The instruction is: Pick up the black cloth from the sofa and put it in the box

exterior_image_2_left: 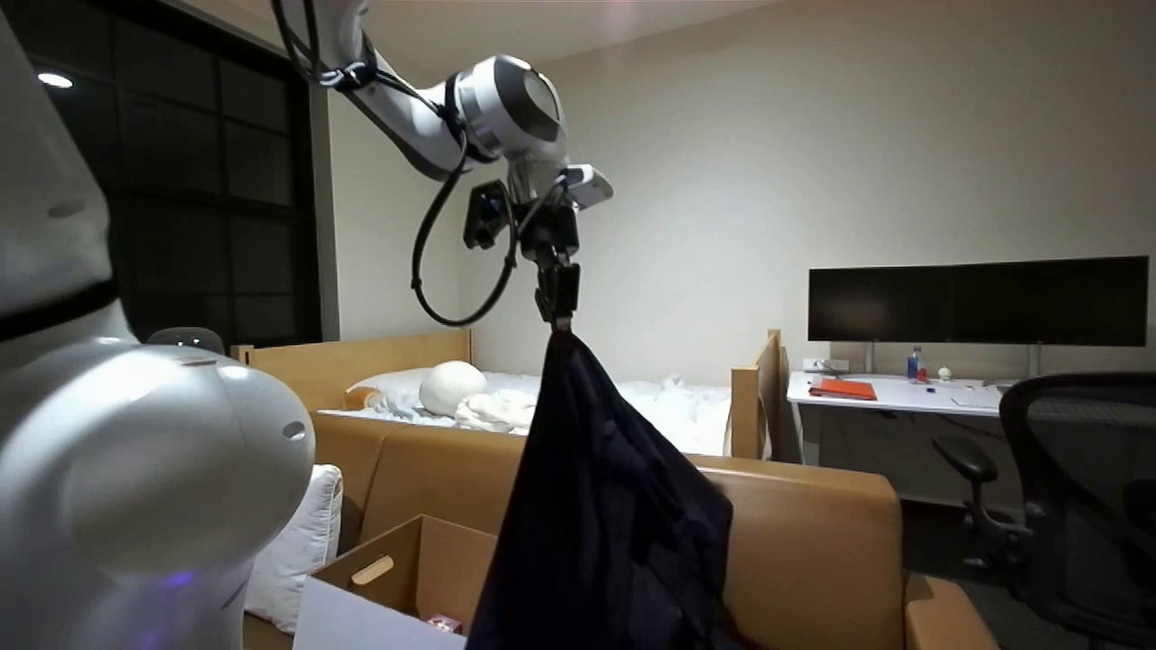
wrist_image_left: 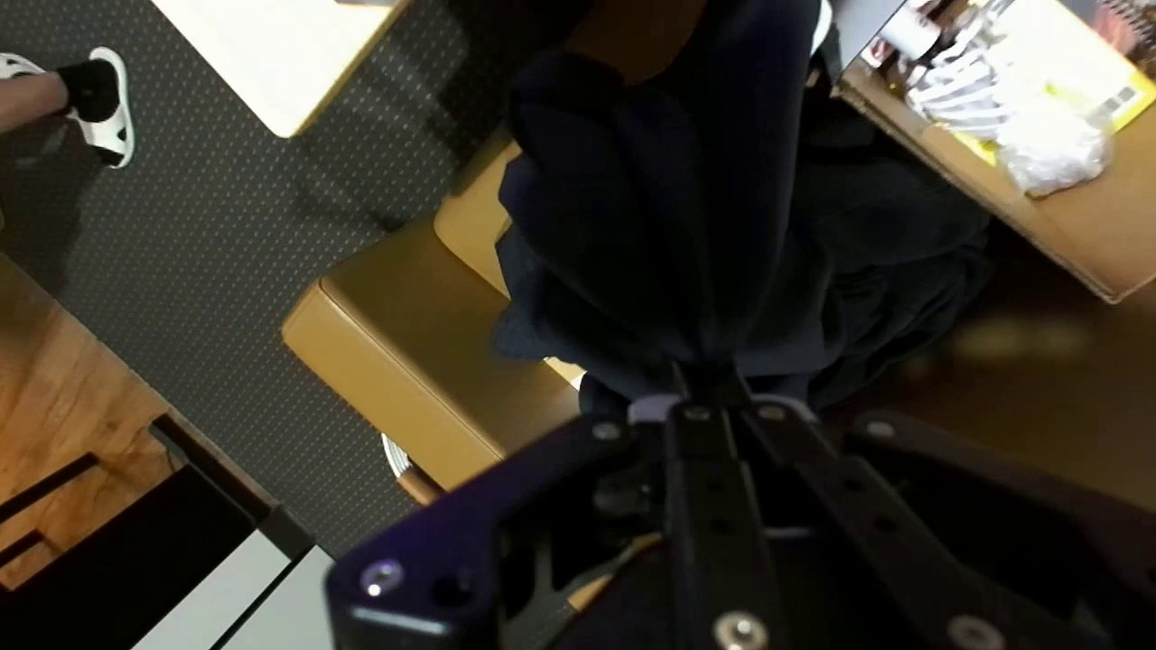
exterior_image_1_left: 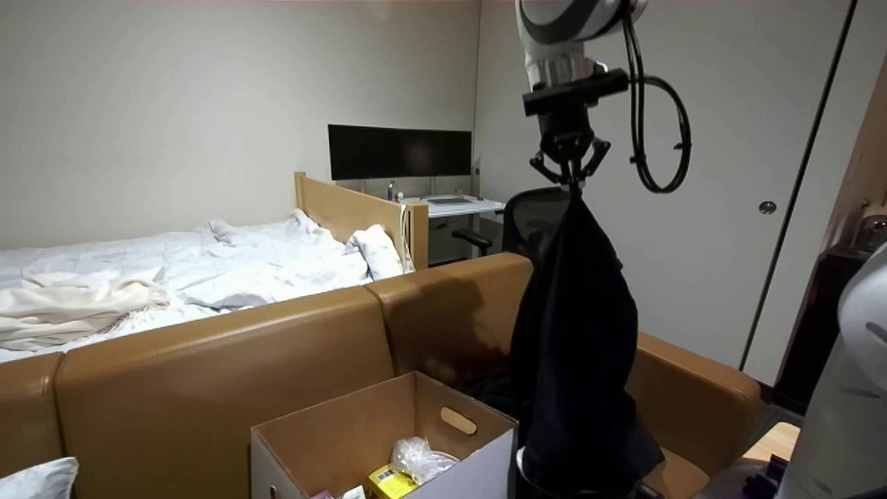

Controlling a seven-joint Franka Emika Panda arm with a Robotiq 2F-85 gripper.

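Observation:
The black cloth (exterior_image_1_left: 582, 326) hangs in a long drape from my gripper (exterior_image_1_left: 572, 184), whose fingers are shut on its top. It also hangs so in an exterior view (exterior_image_2_left: 614, 524) and in the wrist view (wrist_image_left: 668, 199), just beyond the gripper tips (wrist_image_left: 712, 384). Its lower end runs out of view. More dark fabric (wrist_image_left: 894, 271) lies on the sofa (wrist_image_left: 406, 379) beside the box; I cannot tell whether it is the same cloth. The open cardboard box (exterior_image_1_left: 346, 416) stands on the sofa beside the hanging cloth, which is apart from the opening.
The box holds a yellow packet (exterior_image_1_left: 391, 482) and clear plastic wrap (exterior_image_1_left: 414, 459). The sofa backrest (exterior_image_1_left: 208, 374) rises behind it. A white pillow (exterior_image_2_left: 302, 542) lies beyond the box. A light wooden table (wrist_image_left: 289, 54) and a person's foot (wrist_image_left: 104, 99) show in the wrist view.

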